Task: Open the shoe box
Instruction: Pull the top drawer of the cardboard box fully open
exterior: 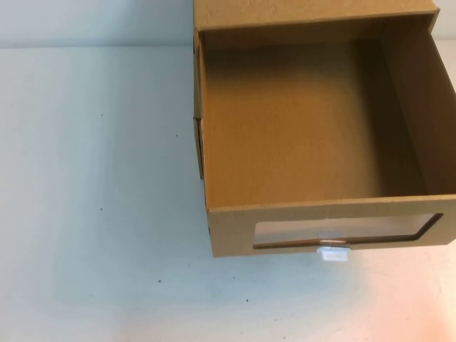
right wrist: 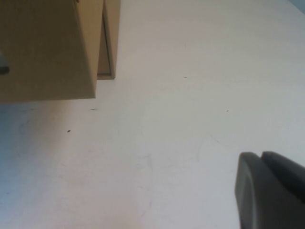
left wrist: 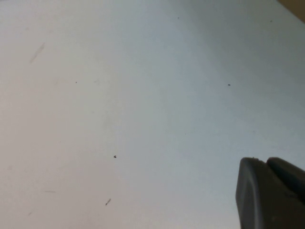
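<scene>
- The surface (exterior: 107, 214) is pale, almost white, and smooth. It has a light blue look on the left and a soft pink glow in the near right corner.
- Small dark specks (exterior: 159, 281) dot the surface here and there.
- At the back the surface meets a plain pale wall (exterior: 92, 21).
- The box (exterior: 313, 11) is brown card. It sits at the far right of the surface, on the robot's right side.
- The box is open. Its drawer (exterior: 299, 135) is pulled out toward the robot, and you can see its bare brown floor.
- The front of the drawer has a clear window (exterior: 342, 229). A little white tab (exterior: 333, 253) sticks out just under it.
- The left hand (left wrist: 267, 164) is dark grey. It hangs over bare surface and holds nothing. I cannot tell if it is open or closed.
- The right hand (right wrist: 262, 160) is dark grey too. It is closed tight and holds nothing.
- The right hand hangs over bare surface, near a corner of the box but not touching it.
</scene>
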Controlling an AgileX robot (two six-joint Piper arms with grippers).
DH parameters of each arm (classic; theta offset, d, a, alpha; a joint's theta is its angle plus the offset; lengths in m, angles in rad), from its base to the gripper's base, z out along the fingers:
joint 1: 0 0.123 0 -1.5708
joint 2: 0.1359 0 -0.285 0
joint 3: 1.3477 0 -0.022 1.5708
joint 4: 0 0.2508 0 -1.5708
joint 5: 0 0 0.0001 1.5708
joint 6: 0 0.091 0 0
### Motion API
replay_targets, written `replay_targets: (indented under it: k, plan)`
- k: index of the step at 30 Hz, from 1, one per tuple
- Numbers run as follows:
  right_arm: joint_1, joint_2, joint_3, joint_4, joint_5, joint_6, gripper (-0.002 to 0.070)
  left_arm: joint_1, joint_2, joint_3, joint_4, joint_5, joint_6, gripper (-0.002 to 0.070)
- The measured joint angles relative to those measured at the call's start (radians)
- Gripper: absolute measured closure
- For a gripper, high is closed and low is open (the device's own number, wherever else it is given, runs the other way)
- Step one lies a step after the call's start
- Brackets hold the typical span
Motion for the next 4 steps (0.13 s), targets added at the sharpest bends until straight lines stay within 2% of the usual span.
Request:
replay_targets:
  k: [4]
  plan:
    - [0.0, 0.0, 0.0, 0.0, 0.0, 0.0, 0.0689, 0.0, 0.0, 0.0, 0.0, 0.0, 0.0, 0.0679]
